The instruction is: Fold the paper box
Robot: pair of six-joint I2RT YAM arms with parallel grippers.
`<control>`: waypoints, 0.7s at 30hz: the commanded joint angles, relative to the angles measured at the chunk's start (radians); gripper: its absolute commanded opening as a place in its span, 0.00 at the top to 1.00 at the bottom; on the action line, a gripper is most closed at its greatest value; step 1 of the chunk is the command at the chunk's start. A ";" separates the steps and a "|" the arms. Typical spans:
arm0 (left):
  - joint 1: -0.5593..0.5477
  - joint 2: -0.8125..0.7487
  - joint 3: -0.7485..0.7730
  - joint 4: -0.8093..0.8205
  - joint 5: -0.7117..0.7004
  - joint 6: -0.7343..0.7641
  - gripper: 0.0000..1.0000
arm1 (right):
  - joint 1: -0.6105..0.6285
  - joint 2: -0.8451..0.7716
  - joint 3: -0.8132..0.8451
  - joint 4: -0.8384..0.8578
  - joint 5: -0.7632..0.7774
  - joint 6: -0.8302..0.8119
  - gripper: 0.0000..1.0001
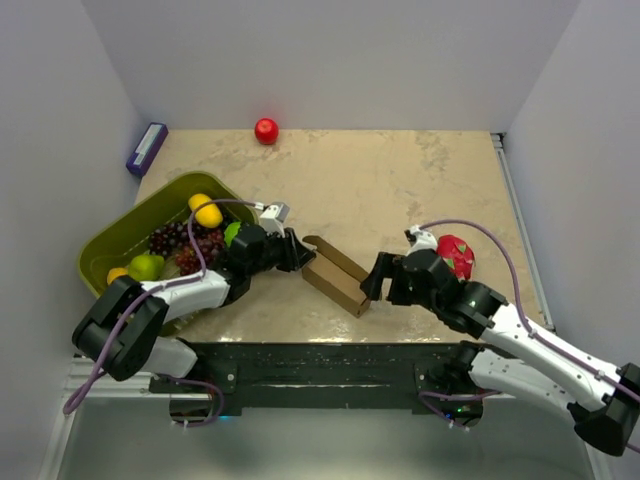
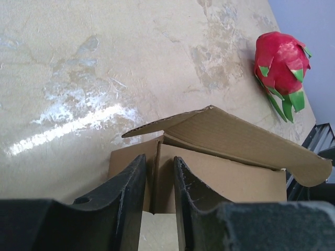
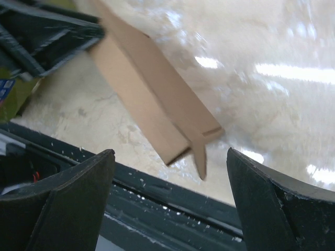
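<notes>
The left end effector is clenched on a thin upright cardboard panel at the left end of the paper box, with its two fingers pressed to either face of that panel. The right end effector is released, its fingers spread wide and empty. It sits just off the box's right end without touching it.

The box lies on the bench between the two arms, near the front edge. It has already been raised from a sheet into a slim rectangular body with standing walls. The long lid flap is lifted and ajar over the top, and at the right end a small flap juts outward, untucked.

I judge the task well past halfway, with the end flaps to tuck and the lid to close. A dragon fruit rests beside the right arm, and an olive-green fruit basket sits behind the left arm.
</notes>
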 commanded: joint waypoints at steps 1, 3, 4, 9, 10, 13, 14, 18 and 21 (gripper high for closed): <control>-0.040 -0.050 -0.047 -0.044 -0.075 -0.065 0.69 | 0.001 -0.103 -0.109 -0.070 0.084 0.249 0.12; -0.056 -0.065 -0.052 -0.047 -0.084 -0.087 0.68 | 0.002 -0.133 -0.135 -0.038 0.071 0.266 0.13; -0.060 -0.070 -0.052 -0.047 -0.086 -0.092 0.67 | 0.002 -0.152 -0.144 -0.030 0.068 0.269 0.13; -0.063 -0.128 -0.021 -0.117 -0.095 -0.076 0.51 | 0.002 -0.138 -0.111 -0.065 0.113 0.257 0.14; -0.064 -0.139 -0.014 -0.134 -0.099 -0.069 0.47 | 0.002 -0.134 -0.091 -0.079 0.127 0.255 0.14; -0.063 -0.182 0.026 -0.209 -0.119 -0.026 0.37 | 0.001 -0.123 -0.062 -0.112 0.165 0.235 0.15; -0.063 -0.197 0.040 -0.232 -0.125 -0.001 0.33 | 0.002 -0.123 -0.056 -0.128 0.174 0.229 0.15; -0.063 -0.220 0.100 -0.335 -0.150 0.063 0.28 | 0.002 -0.124 -0.043 -0.133 0.179 0.202 0.16; -0.061 -0.214 0.106 -0.349 -0.135 0.099 0.28 | 0.002 -0.117 -0.056 -0.110 0.203 0.189 0.15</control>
